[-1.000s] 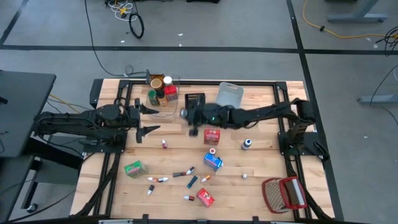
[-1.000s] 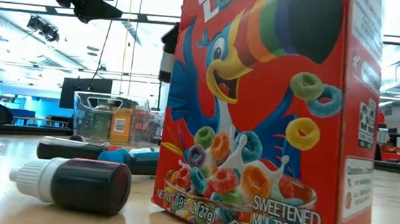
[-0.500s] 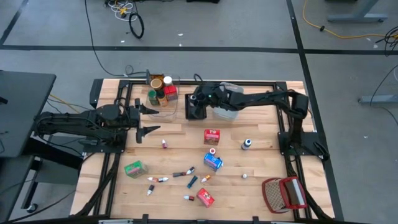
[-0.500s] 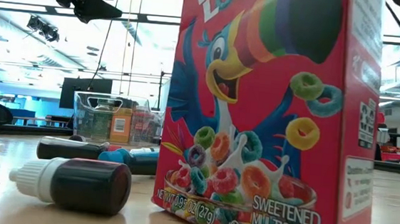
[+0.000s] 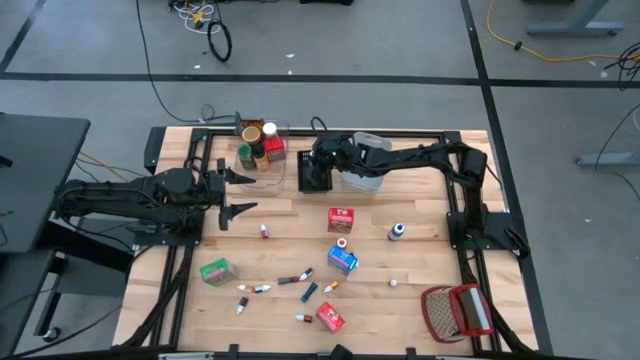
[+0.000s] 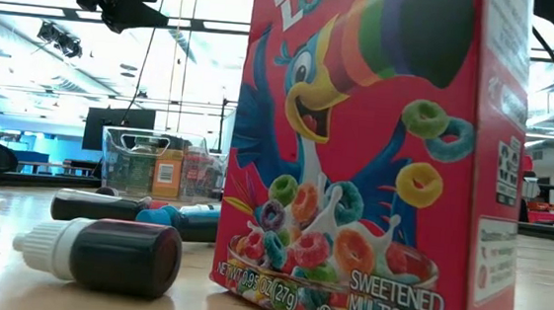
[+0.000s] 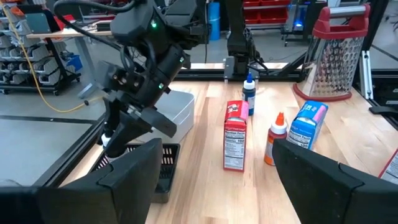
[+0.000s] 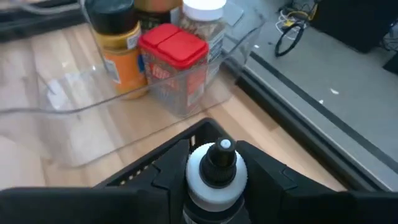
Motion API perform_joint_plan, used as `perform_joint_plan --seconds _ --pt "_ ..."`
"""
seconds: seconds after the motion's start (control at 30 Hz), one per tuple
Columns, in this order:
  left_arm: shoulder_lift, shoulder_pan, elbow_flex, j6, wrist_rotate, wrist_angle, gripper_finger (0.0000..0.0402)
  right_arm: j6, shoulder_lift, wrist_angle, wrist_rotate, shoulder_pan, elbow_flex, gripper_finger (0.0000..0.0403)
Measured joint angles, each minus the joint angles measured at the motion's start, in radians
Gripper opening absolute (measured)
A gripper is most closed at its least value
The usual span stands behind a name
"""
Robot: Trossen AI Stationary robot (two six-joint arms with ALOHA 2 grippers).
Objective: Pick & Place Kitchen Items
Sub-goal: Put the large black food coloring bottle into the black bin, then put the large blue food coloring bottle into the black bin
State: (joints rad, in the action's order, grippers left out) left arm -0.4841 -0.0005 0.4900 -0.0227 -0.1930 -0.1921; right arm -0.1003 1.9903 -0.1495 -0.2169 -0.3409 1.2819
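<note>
In the high view my right gripper hangs over the black bin, shut on a small bottle with a white shoulder and black cap. My left gripper waits open above the table's left side, touching nothing; its fingers frame the left wrist view. Loose on the wood lie a red box, a blue box, a green box, another red box, a small dark bottle and several tiny tubes. The clear bin holds jars. My right gripper pinches the small bottle between its two fingers, one on each side of the white body just behind the shoulder. The cap points back toward the wrist. The bottle is lifted clear, above the black bin.
A grey-blue bin sits beside the black one at the far edge. The red-and-metal box grater stands at the near right corner. In the low view a red cereal box fills the foreground, with a dark tube lying beside it.
My right gripper has moved from above the table's middle, next to the red box, toward the far edge, carrying the small bottle, and now moves slowly over the black bin.
</note>
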Motion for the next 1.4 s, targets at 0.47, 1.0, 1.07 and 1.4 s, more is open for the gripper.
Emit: perform_joint_plan --seconds 0.47,1.0,1.07,1.4 --pt "0.000 0.000 0.000 -0.054 -0.006 0.042 0.0311 -0.005 0.009 -0.093 0.074 -0.019 0.001 0.0130" --pt "0.000 0.000 0.002 -0.112 -0.043 0.078 0.0311 0.011 0.033 -0.102 0.103 -0.024 0.001 0.0133" --pt "0.000 0.000 0.001 -0.112 -0.043 0.078 0.0311 0.021 0.033 -0.102 0.105 -0.024 0.001 0.0136" --pt "0.000 0.000 0.001 -0.110 -0.043 0.078 0.0311 0.010 0.033 -0.101 0.130 -0.024 0.001 0.0199"
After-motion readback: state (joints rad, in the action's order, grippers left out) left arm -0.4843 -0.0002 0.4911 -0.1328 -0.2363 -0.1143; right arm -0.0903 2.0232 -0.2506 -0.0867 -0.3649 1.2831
